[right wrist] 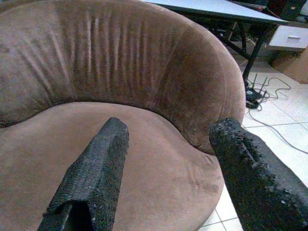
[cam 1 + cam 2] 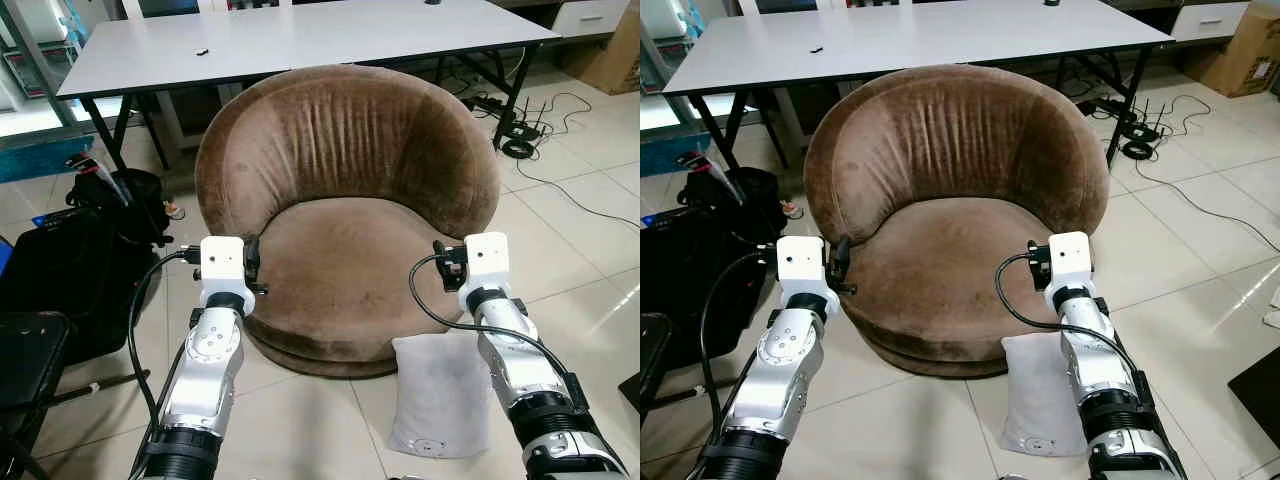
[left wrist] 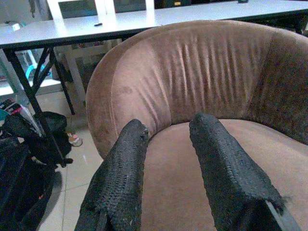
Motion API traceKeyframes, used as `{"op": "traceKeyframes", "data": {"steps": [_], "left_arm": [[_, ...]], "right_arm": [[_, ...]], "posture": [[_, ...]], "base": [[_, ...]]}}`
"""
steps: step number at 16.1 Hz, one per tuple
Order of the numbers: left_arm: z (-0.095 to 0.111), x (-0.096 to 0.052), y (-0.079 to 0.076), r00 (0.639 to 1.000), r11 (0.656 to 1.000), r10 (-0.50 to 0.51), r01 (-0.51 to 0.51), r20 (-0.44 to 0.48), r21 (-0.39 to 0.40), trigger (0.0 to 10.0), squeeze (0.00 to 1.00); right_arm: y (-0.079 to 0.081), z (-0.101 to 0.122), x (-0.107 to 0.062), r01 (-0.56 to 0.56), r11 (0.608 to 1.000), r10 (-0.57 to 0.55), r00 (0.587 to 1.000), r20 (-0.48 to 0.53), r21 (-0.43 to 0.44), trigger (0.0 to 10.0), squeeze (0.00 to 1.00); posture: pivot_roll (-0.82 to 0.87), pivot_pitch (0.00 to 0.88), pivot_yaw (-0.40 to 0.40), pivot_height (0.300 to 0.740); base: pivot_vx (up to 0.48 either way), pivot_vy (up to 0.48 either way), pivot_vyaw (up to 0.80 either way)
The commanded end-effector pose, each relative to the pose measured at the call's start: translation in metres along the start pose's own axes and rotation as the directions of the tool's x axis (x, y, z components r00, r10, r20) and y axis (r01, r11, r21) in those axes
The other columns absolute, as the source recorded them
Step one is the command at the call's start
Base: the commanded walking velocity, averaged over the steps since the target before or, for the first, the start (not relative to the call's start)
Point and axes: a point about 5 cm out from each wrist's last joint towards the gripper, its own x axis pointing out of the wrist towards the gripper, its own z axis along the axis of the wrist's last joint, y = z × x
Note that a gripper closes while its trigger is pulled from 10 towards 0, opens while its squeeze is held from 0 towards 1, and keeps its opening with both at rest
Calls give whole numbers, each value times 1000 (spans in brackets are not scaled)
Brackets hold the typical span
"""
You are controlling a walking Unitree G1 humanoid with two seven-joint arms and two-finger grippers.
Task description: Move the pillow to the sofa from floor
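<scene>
Tiled floor [image 2: 590,230] is taking up most of the scene, pale and glossy. White worktop [image 2: 300,40] on black legs is standing at the back, with a small dark item [image 2: 201,51] lying on it, too small to identify. Round brown velvet sofa [image 2: 345,200] is sitting in front of the worktop, its open front facing the camera and its seat bare. Black bags [image 2: 75,265] are piling up on the robot's left side, beside the sofa. Black cables [image 2: 540,140] are trailing over the tiles on the right, behind the sofa. Cardboard box [image 2: 1245,60] is sitting at the far right by a white drawer unit [image 2: 1210,18]. Grey pillow [image 2: 440,395] is lying on the floor, touching the sofa's front base on the right side and partly hidden under the right forearm; a small round white tag is showing near its lower edge, text not readable. Both silver arms are reaching forward over the sofa's front rim. Left end effector [image 3: 168,159] is hovering at the left front edge of the seat, fingers [image 3: 120,178] parted with a moderate gap, holding nothing. Right end effector [image 1: 168,154] is hovering over the right front of the seat, fingers spread wide, holding nothing. No brand marks or legible writing readable anywhere.
</scene>
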Motion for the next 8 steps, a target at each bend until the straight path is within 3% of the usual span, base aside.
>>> {"op": "traceKeyframes", "data": {"steps": [1, 8], "left_arm": [[0, 1, -1, 1000, 1000, -3, 3, -1, 13, 10000, 0], [-1, 0, -3, 1000, 1000, -7, 7, 0, 10, 10000, 0]], "right_arm": [[0, 3, 2, -3, 1000, 3, 1000, 10, -11, 10000, 0], [1, 4, 2, -6, 1000, 6, 1000, 15, -11, 10000, 0]], "posture": [[-122, 0, 40, 740], [-122, 0, 41, 740]], "base": [[0, 0, 0], [0, 0, 0]]}}
